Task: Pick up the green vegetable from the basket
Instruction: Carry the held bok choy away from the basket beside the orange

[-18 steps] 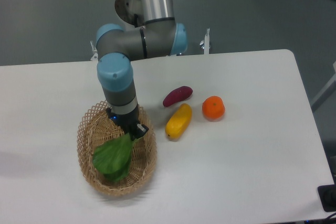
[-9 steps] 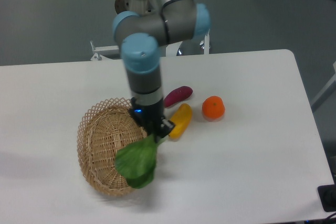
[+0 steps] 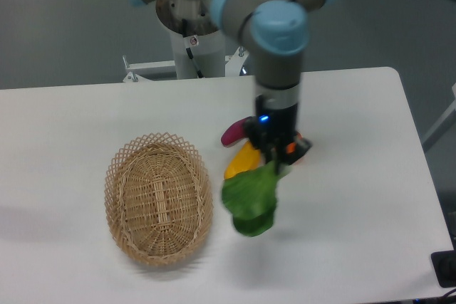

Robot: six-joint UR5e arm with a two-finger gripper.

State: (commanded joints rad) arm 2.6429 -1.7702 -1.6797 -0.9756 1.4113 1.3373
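Hanging from the gripper (image 3: 273, 162), the green vegetable (image 3: 249, 201) off to the right of the basket (image 3: 158, 198), clear of its rim and above the white table (image 3: 356, 176). Pinched at the upper stalk end, broad leaves drooping down and slightly left below the fingertips. Fingers closed tight on that stalk end, hardly any gap visible between them; pale stalk itself mostly hidden behind the gripper body. Leaves dangling free, lowest edge apart from the tabletop as far as can be judged from a faint shadow below and to the right.

Nothing lying inside the oval wicker basket now, only its woven floor and scalloped openwork rim showing, well to the left of the gripper.

Just behind the held leaves, a yellow oblong fruit (image 3: 241, 159) on the table, its lower end partly covered by the green. Beside it, up and to the left, a purple sweet potato (image 3: 234, 133), half hidden by the arm's wrist. Peeking out at the right of the gripper, a sliver of an orange fruit (image 3: 293, 149), most of it blocked from view. Arm's grey links and blue joint caps descending from the top of the view straight down onto this cluster.
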